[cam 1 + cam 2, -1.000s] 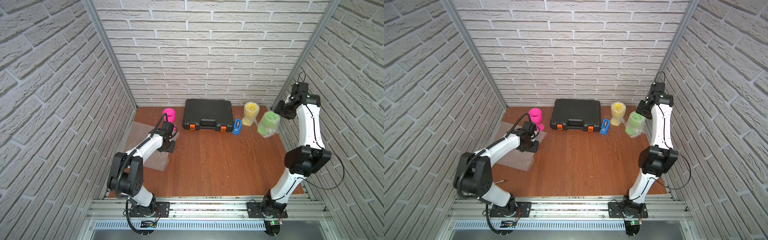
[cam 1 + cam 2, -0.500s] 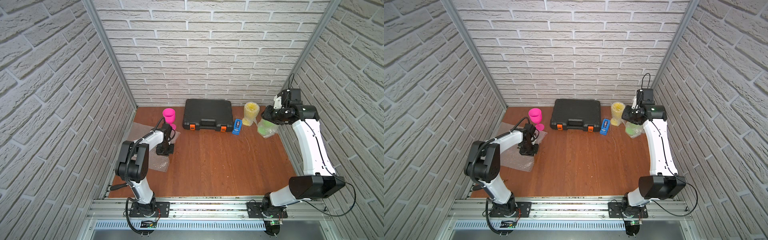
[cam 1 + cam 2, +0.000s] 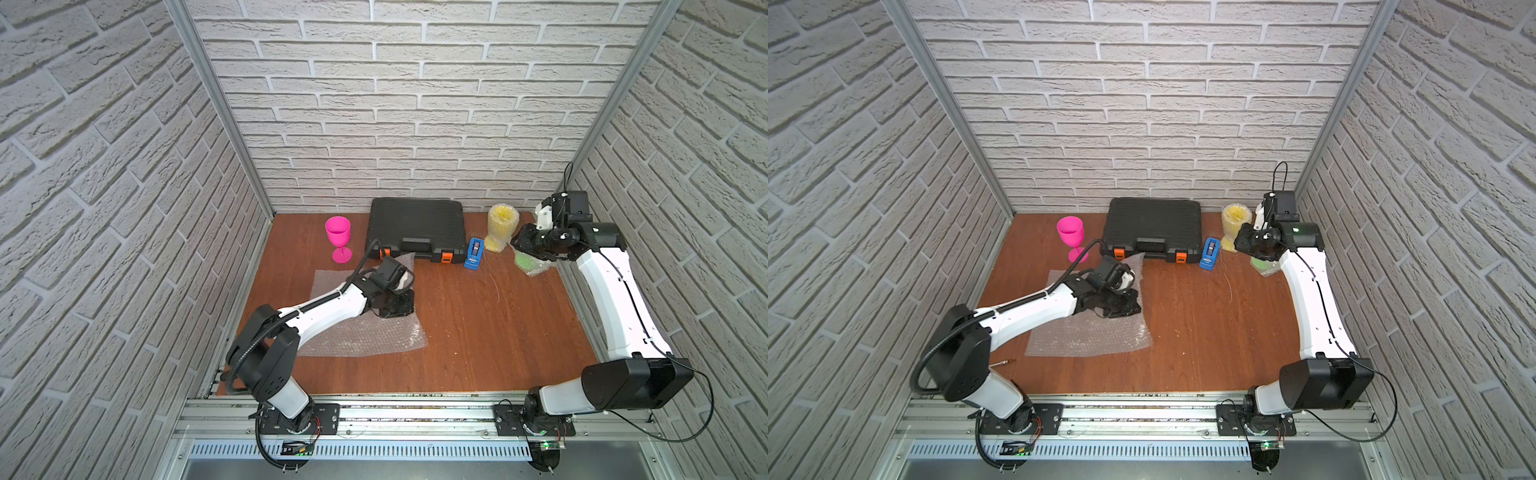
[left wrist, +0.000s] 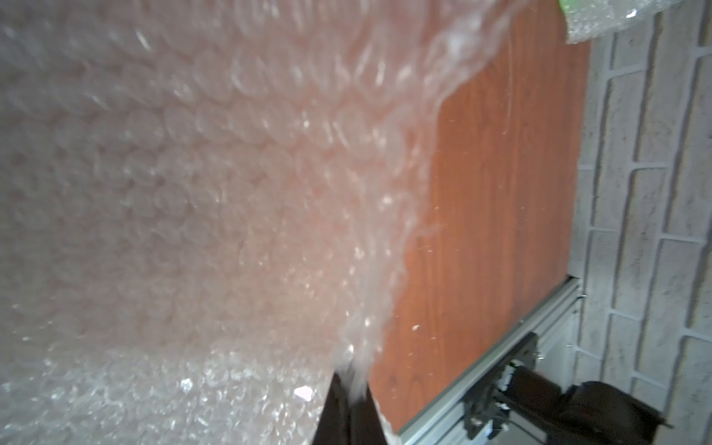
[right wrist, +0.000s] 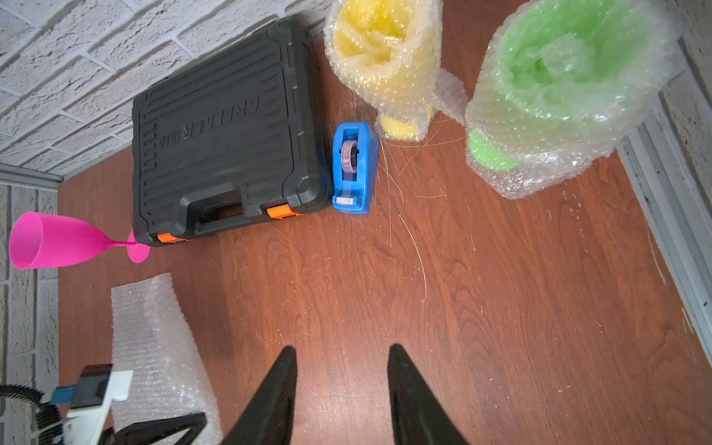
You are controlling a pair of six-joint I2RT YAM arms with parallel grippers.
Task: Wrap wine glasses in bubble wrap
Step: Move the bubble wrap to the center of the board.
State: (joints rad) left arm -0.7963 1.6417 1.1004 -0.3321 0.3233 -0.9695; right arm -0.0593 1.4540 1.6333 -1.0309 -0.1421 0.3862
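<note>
The left arm (image 3: 324,313) and right arm (image 3: 619,307) share glossy white shells, bulky black joints, black ribbed cables (image 5: 23,393), tapered black fingers (image 5: 269,400) and black base plates (image 3: 328,419) screwed onto a silver rail (image 3: 415,415).

top views: high front, downward, same table (image 3: 478,332) | left wrist: tight on bubble wrap (image 4: 192,173) | right wrist: higher

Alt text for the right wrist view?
The right tool, open and empty, hangs over a wooden tabletop. Beyond it: yellow goblet and green goblet, both bubble-wrapped, blue tape dispenser, black case, bare pink goblet, bubble wrap sheet.
</note>
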